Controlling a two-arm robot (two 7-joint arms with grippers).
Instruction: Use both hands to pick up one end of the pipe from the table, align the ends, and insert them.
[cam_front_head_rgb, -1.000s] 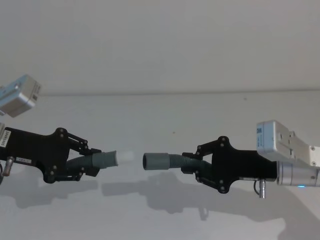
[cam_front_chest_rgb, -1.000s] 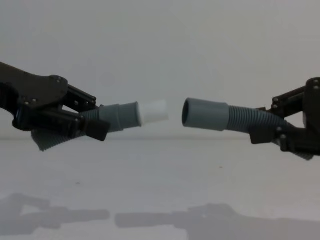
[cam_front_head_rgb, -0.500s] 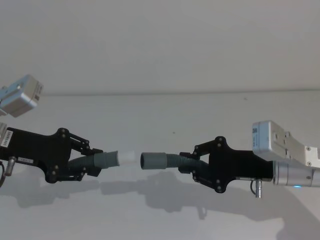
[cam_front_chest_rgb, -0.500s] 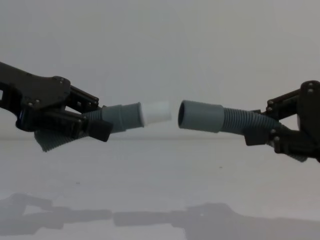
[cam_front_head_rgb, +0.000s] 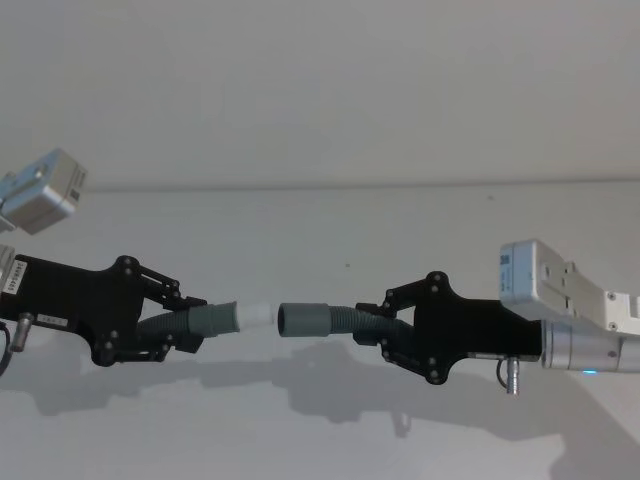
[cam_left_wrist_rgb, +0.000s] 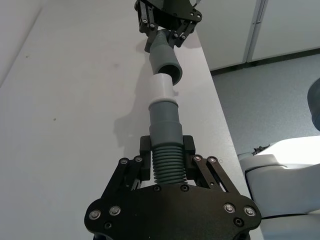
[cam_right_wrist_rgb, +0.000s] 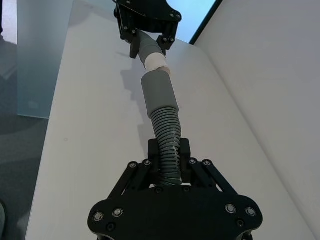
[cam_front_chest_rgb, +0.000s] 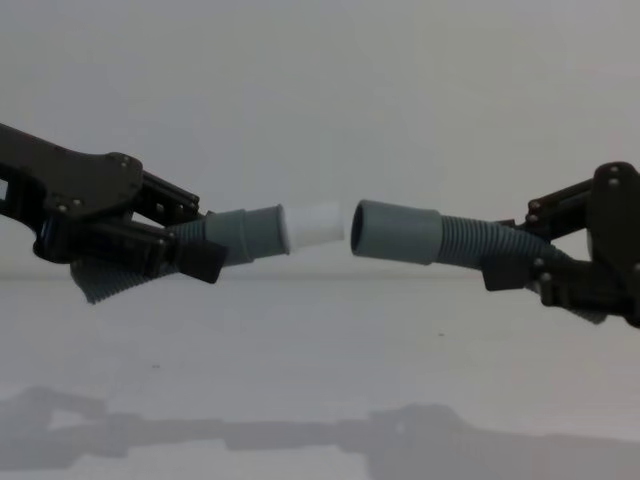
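Both grippers hold their pipe pieces in the air above the white table (cam_front_head_rgb: 330, 430). My left gripper (cam_front_head_rgb: 186, 326) (cam_front_chest_rgb: 200, 252) is shut on the ribbed part of one pipe piece (cam_front_head_rgb: 212, 320), whose white tapered end (cam_front_chest_rgb: 315, 226) points right. My right gripper (cam_front_head_rgb: 376, 326) (cam_front_chest_rgb: 505, 266) is shut on the other ribbed pipe piece (cam_front_chest_rgb: 465, 240), whose grey open socket (cam_front_chest_rgb: 395, 232) faces left. In the chest view the tip and the socket mouth are level, with a very narrow gap between them. The left wrist view looks along the cuff (cam_left_wrist_rgb: 165, 120) to the white tip (cam_left_wrist_rgb: 162, 87) at the socket (cam_left_wrist_rgb: 167, 62).
A plain white wall (cam_front_head_rgb: 320, 90) rises behind the table. The left wrist view shows the table's side edge (cam_left_wrist_rgb: 220, 115), with grey floor (cam_left_wrist_rgb: 280, 100) and white cabinets (cam_left_wrist_rgb: 290, 25) beyond it. Shadows of both arms lie on the table.
My right gripper has moved left with its socket toward the white tip, and the gap has shrunk to a sliver. The left gripper has barely shifted.
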